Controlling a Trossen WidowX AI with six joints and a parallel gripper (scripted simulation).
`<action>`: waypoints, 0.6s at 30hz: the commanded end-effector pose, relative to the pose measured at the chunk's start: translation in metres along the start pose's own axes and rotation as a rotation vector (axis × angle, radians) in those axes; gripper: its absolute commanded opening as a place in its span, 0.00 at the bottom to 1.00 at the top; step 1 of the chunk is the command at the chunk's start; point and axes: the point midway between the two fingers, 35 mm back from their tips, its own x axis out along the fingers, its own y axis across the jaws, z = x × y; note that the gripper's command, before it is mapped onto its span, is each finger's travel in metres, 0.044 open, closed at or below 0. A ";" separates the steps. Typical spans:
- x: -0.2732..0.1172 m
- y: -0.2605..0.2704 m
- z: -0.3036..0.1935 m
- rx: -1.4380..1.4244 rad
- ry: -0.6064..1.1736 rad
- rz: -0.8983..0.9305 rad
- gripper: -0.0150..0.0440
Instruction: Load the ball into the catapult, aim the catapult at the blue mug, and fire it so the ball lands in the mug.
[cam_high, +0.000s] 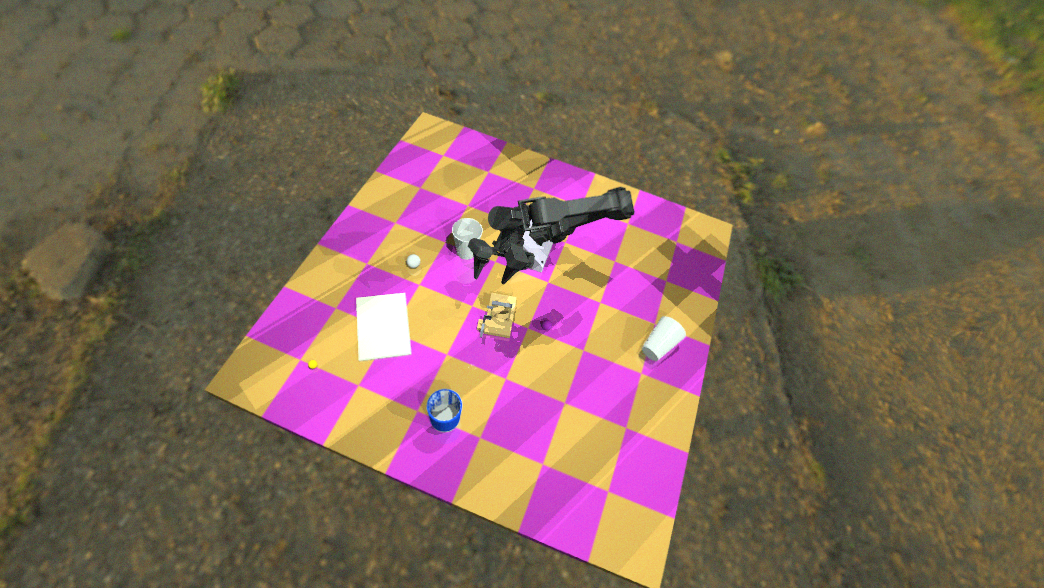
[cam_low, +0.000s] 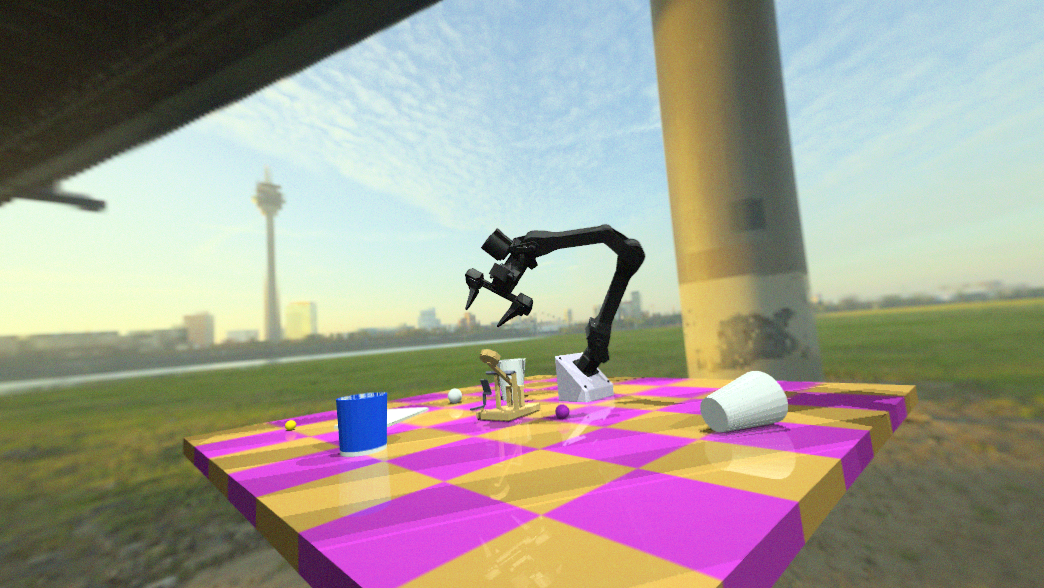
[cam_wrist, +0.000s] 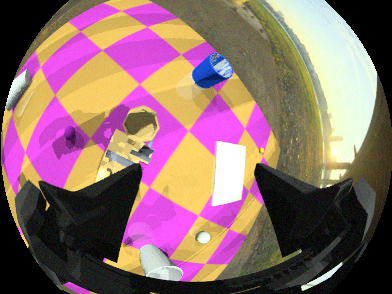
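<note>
A wooden catapult (cam_high: 496, 329) (cam_low: 504, 415) (cam_wrist: 120, 142) stands mid-table, its throwing arm raised and its cup looking empty in the wrist view. The blue mug (cam_high: 444, 420) (cam_low: 361, 423) (cam_wrist: 205, 75) stands upright toward the table edge. A purple ball (cam_high: 546, 323) (cam_low: 561, 411) (cam_wrist: 70, 134) lies beside the catapult. A white ball (cam_high: 413, 261) (cam_low: 454, 395) (cam_wrist: 202, 237) and a small yellow ball (cam_high: 312, 364) (cam_low: 290, 425) (cam_wrist: 261, 150) lie apart from it. My gripper (cam_high: 490, 279) (cam_low: 483, 317) (cam_wrist: 199, 169) is open and empty, well above the table near the catapult.
A white cup (cam_high: 466, 244) (cam_low: 519, 371) (cam_wrist: 154, 259) stands upright near the arm's base. Another white cup (cam_high: 664, 337) (cam_low: 752, 401) (cam_wrist: 19, 90) lies on its side. A flat white panel (cam_high: 383, 327) (cam_wrist: 230, 172) lies between the yellow and white balls.
</note>
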 end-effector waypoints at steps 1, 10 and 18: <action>0.013 0.008 0.000 0.074 0.051 0.070 1.00; 0.041 0.034 -0.003 0.271 0.206 0.240 1.00; 0.057 0.058 -0.005 0.415 0.376 0.366 1.00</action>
